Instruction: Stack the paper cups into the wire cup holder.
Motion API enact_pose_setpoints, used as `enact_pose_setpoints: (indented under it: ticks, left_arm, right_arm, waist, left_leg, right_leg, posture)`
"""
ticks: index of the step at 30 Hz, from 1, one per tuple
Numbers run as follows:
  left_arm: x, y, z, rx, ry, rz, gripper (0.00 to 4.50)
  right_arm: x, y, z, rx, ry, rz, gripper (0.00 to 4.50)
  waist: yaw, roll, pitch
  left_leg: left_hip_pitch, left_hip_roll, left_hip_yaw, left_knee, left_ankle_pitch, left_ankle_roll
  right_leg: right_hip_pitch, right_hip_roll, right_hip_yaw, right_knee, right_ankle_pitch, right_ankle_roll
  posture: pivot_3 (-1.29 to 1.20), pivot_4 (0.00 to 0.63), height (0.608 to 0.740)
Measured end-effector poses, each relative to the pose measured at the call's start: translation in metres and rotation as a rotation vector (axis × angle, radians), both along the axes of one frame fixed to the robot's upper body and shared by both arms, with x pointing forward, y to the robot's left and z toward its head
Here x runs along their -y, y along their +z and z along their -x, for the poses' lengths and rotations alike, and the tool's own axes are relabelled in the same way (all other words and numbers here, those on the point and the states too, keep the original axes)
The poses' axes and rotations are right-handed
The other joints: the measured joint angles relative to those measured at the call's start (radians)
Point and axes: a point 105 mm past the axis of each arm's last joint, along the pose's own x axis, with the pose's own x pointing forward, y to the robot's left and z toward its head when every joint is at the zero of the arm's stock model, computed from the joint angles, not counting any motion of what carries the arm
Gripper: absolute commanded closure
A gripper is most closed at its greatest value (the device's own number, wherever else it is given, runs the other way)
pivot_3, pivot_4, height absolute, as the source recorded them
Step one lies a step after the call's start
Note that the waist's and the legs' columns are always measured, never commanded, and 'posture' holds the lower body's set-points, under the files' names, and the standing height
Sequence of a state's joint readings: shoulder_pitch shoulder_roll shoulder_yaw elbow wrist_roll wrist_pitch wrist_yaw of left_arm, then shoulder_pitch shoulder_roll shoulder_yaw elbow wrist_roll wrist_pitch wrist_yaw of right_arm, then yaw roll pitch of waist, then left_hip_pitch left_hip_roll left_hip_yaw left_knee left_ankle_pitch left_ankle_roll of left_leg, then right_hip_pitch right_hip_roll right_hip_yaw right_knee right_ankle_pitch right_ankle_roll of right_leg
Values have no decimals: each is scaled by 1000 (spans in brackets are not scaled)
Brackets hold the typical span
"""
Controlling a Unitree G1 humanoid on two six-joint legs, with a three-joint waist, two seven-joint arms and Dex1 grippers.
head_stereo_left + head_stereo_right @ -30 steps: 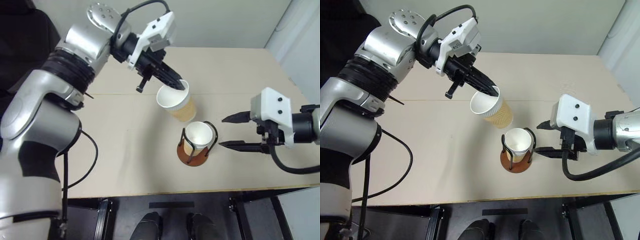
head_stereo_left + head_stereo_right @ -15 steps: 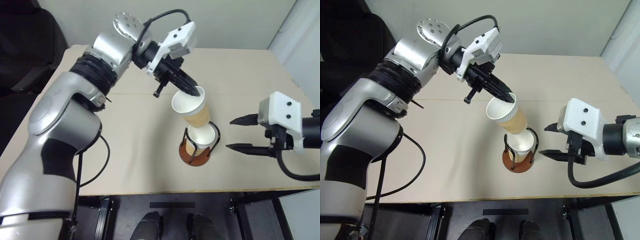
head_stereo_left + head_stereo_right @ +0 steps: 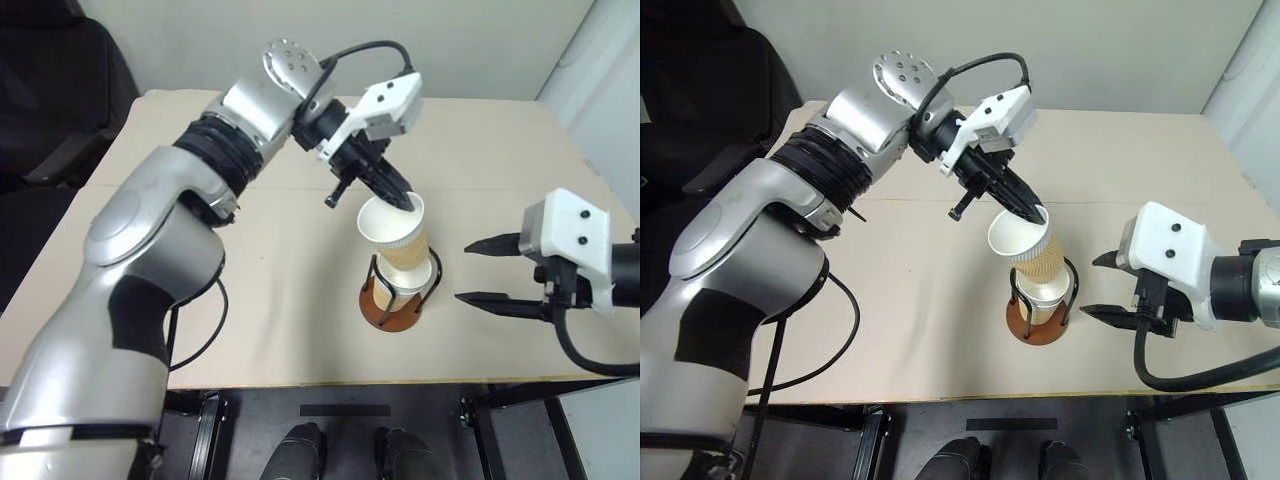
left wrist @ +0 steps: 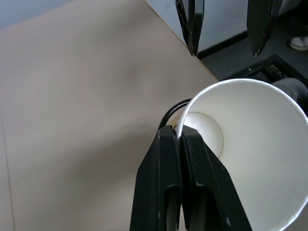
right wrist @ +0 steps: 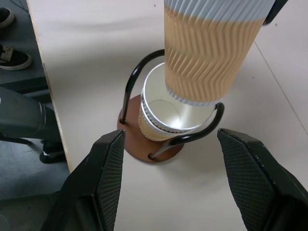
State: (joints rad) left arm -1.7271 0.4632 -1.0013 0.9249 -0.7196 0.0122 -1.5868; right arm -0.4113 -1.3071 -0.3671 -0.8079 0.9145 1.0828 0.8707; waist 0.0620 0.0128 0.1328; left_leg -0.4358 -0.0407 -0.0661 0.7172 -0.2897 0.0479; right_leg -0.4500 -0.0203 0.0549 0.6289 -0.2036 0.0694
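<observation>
Surface: pale tan tabletop [image 3: 250, 260], pale wall behind, dark floor in front.
Left end effector [image 3: 408, 201]: clamped on rim of paper cup [image 3: 398, 235].
Cup: just above wire cup holder [image 3: 392, 305], already holding one cup [image 5: 161, 115].
Right end effector [image 3: 478, 272]: spread wide, empty, beside holder.

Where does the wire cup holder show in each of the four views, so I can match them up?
Left eye view: wire cup holder just right of centre, under the cup held by the left claw.
Right eye view: same spot, left of the open right claw.
Left wrist view: a black loop peeks out behind the held cup's rim.
Right wrist view: centre, between that claw's fingers.
Shared landmark: the white-rimmed cup already seated in it.
</observation>
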Motion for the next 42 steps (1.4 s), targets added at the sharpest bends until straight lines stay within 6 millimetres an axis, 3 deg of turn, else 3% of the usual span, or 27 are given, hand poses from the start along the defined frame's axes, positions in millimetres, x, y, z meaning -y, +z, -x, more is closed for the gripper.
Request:
enact_pose_setpoints:
  ticks: [8, 9, 11, 20, 25, 28, 35, 39, 42]
  left_arm:
    - [4, -8, -1, 32, -21, -36, 4443]
    - [5, -10, -2, 38, -23, -41, 4268]
    - [7, -14, -3, 47, -26, -52, 3813]
    - [17, -11, -5, 47, -30, 4, 604]
    - [18, 1, -7, 38, -12, 86, 604]
    - [5, 11, -14, 22, 44, 154, 604]
    - [-47, 9, -35, -53, 234, 237, 604]
    - [-90, 6, -45, -118, 376, 316, 604]
    - [-110, 5, -52, -141, 472, 388, 604]
  right_arm:
    - [-2, -1, 3, -4, -8, -6, 1422]
    - [-2, -1, 4, -3, -8, -5, 1422]
    - [-2, 0, 4, -3, -9, -5, 1422]
    - [-1, 0, 4, 0, -18, -4, 1422]
    - [-1, 0, 3, 0, -19, -2, 1422]
    - [-1, 1, 0, 11, -13, -12, 1422]
    - [5, 3, -16, 23, -27, -37, 1422]
    - [11, 1, -36, 32, -49, -65, 1422]
    - [18, 3, -53, 49, -87, -127, 1422]
  waist:
    - [2, 0, 0]
    - [2, 0, 0]
    - [3, 0, 0]
    - [4, 0, 0]
    - [4, 0, 0]
    - [2, 0, 0]
    - [0, 0, 0]
    - [-8, 0, 0]
    - [-6, -1, 0]
  left_leg:
    - [0, 0, 0, 0, 0, 0]
    - [0, 0, 0, 1, 0, 0]
    - [0, 0, 0, 1, 0, 0]
    - [0, 0, 1, 1, 0, 0]
    - [0, 0, 1, 1, 0, 0]
    - [0, 0, 1, 1, 0, 1]
    - [0, 0, 1, 3, 1, 2]
    - [0, 0, 1, 3, 1, 3]
    - [0, 0, 0, 4, 2, 4]
  right_leg:
    - [0, 0, 0, 0, 0, 0]
    - [0, 0, 0, 0, 0, 0]
    - [0, 0, 0, 0, 0, 1]
    - [0, 0, 1, 0, 1, 1]
    - [0, 0, 1, 1, 1, 2]
    - [0, 0, 1, 1, 1, 2]
    - [-1, 0, 1, 2, 1, 2]
    - [-1, 0, 1, 2, 1, 2]
    - [-1, 0, 0, 3, 1, 2]
  posture:
    - [0, 150, 740]
    - [0, 150, 740]
    - [0, 150, 740]
    - [0, 150, 740]
    - [0, 150, 740]
    - [0, 150, 740]
    - [0, 150, 740]
    - [0, 150, 740]
    - [0, 150, 740]
